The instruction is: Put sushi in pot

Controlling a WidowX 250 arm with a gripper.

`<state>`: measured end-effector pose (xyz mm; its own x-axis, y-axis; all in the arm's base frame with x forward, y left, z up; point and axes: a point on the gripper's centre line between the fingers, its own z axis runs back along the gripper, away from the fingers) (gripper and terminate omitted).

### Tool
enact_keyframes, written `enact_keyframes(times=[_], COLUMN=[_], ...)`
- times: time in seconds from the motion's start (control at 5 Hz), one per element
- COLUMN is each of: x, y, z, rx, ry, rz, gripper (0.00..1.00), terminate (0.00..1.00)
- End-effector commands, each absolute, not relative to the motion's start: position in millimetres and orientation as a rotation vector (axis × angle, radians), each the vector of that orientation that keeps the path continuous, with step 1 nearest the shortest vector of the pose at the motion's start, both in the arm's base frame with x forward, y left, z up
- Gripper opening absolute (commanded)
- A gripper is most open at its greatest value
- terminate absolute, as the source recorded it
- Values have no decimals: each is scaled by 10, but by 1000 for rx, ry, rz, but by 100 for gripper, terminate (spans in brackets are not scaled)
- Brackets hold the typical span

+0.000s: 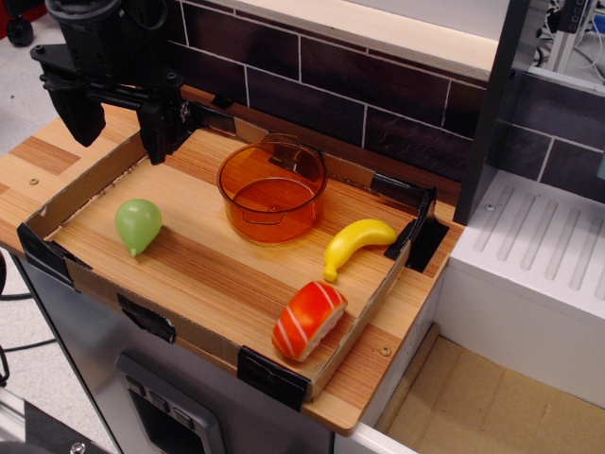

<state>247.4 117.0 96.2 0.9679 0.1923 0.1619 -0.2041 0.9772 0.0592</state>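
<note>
Sushi at tray's near corner, pot empty, end effector spread, holding nothing

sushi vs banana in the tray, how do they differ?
The sushi is a blocky orange-red piece with white stripes; the banana is plain yellow and curved. The sushi lies by the tray's front corner, farther from the pot; the banana lies just right of the pot. Both lie flat on the wood, untouched.
</note>
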Motion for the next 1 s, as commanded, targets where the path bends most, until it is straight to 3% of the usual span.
enact_keyframes(times=[0.0, 0.2, 0.4, 0.8], x=[2474, 2410, 2361, 2233], y=[1170, 857, 528, -10], z=[962, 1028, 1022, 837], rx=[76, 70, 51, 42], ry=[-156, -143, -74, -32], rz=[201, 174, 137, 107], gripper=[100, 100, 100, 100], terminate=[0, 0, 0, 0])
